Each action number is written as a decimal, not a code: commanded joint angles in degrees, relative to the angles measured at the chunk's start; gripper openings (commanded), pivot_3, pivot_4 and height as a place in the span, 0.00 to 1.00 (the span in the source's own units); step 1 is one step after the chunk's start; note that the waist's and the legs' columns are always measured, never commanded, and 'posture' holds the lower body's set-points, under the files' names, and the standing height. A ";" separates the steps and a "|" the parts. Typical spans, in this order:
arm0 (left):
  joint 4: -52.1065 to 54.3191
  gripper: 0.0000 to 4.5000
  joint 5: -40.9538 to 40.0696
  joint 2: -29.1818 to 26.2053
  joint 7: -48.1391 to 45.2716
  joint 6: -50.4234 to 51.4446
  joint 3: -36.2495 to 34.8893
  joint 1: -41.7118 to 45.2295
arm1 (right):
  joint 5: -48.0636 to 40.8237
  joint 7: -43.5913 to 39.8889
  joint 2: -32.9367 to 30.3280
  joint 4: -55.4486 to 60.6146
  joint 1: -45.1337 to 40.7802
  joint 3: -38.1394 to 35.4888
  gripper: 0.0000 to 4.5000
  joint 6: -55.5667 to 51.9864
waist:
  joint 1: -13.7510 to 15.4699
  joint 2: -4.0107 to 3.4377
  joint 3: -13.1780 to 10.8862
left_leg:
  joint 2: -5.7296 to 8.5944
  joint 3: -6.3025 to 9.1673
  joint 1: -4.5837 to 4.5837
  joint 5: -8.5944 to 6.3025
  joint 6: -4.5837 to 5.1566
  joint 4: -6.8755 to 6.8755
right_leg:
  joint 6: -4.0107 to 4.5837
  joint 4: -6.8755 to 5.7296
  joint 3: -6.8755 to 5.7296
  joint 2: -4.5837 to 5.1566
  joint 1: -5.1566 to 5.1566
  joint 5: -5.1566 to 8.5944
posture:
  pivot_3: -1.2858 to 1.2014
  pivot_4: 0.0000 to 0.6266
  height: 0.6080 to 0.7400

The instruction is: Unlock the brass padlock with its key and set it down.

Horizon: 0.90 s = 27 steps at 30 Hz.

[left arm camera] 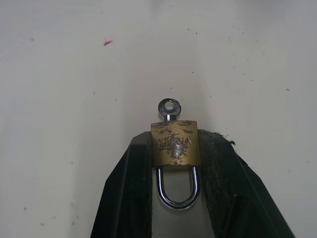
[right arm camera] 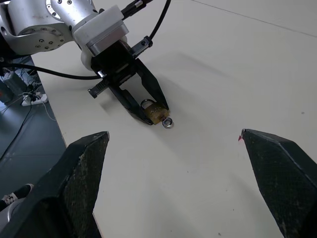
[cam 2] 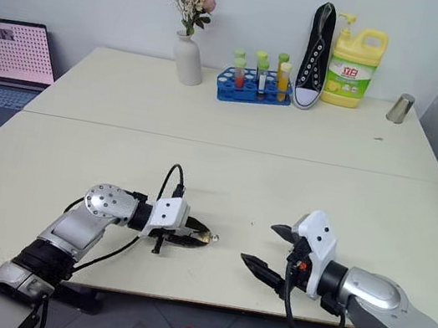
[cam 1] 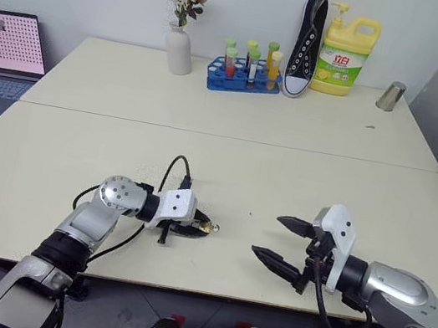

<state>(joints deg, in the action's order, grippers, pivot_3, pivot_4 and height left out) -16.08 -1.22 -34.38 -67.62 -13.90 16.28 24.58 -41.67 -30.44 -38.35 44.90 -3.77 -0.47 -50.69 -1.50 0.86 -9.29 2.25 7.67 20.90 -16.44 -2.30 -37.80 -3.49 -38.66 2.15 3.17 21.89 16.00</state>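
Left jaws pinching brass padlock (left arm camera: 175, 144) w/ key (left arm camera: 169, 107), right jaws wide.

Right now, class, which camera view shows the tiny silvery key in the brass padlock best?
The left wrist view: the tiny silvery key pokes from the brass padlock, its round ringed head plain, with the left pincer closed on the padlock's body. The right wrist view shows the key as a small ring; the eye views show a mere speck.

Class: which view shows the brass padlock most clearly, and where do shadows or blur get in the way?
Left wrist view: brass padlock sharp, key bow distinct, soft shadow beyond it. Right wrist view: padlock small; right gripper's near fingers dark, slightly blurred. Eye views: padlock a mere speck.
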 commanded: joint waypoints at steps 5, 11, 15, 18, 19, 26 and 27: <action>-0.92 0.21 0.79 2.25 9.51 -32.15 -5.34 3.28 | -2.18 -1.52 1.84 0.00 -2.99 0.50 1.00 1.96 | 0.14 0.14 -0.08 | -0.02 -0.02 0.15 0.00 -0.01 0.00 | 0.02 0.03 0.05 0.05 0.15 -0.01 | 0.52 0.24 1.00; -5.07 0.21 9.99 1.17 19.40 -55.38 -7.87 4.06 | -4.77 -0.25 6.33 -4.28 -7.81 2.27 1.00 -0.44 | -0.21 0.13 -0.09 | 0.03 -0.09 0.11 0.00 -0.02 0.13 | 0.03 0.06 0.13 0.00 0.24 -0.02 | 0.52 0.24 1.00; -5.63 0.21 12.47 1.03 23.40 -57.51 -7.29 4.11 | -5.27 -0.17 7.47 -6.13 -10.20 2.63 1.00 -1.46 | -0.11 0.14 -0.09 | 0.08 -0.08 0.14 0.00 -0.01 0.13 | 0.02 0.06 0.13 0.02 0.23 -0.02 | 0.52 0.24 1.00; -4.94 0.21 14.46 1.16 26.15 -57.92 -7.17 4.13 | -6.69 -0.06 8.36 -8.12 -12.90 2.75 1.00 -3.00 | -0.14 0.13 -0.10 | 0.12 -0.09 0.15 0.00 -0.01 0.12 | 0.02 0.06 0.11 0.01 0.24 -0.02 | 0.52 0.24 1.00; -4.93 0.21 15.25 1.02 26.81 -57.84 -7.09 4.21 | -7.15 0.10 8.61 -8.62 -13.48 2.60 1.00 -3.58 | -0.14 0.13 -0.10 | 0.13 -0.08 0.15 0.00 -0.01 0.12 | 0.02 0.06 0.09 0.00 0.24 -0.02 | 0.52 0.24 1.00; -4.73 0.21 17.85 0.06 31.10 -57.51 -6.34 4.16 | -7.65 1.21 9.57 -10.67 -15.99 3.41 1.00 -5.62 | -0.16 0.11 -0.11 | 0.13 -0.08 0.15 0.00 -0.01 0.14 | 0.02 0.03 0.08 -0.02 0.28 -0.02 | 0.52 0.24 1.00; -4.76 0.21 18.14 -0.09 31.55 -57.53 -6.19 4.19 | -7.46 1.36 9.77 -10.93 -16.22 3.61 1.00 -5.77 | -0.17 0.11 -0.11 | 0.13 -0.08 0.15 0.00 -0.01 0.14 | 0.02 0.03 0.08 -0.02 0.29 -0.02 | 0.52 0.24 1.00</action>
<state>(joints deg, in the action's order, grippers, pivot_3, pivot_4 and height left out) -22.44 16.89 -33.83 -37.72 -70.86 9.80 28.29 -48.46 -29.46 -28.91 33.32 -19.02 3.05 -56.30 -1.67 0.97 -9.40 2.38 7.59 21.04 -16.45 -2.30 -37.64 -3.47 -38.63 2.23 3.15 22.18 15.99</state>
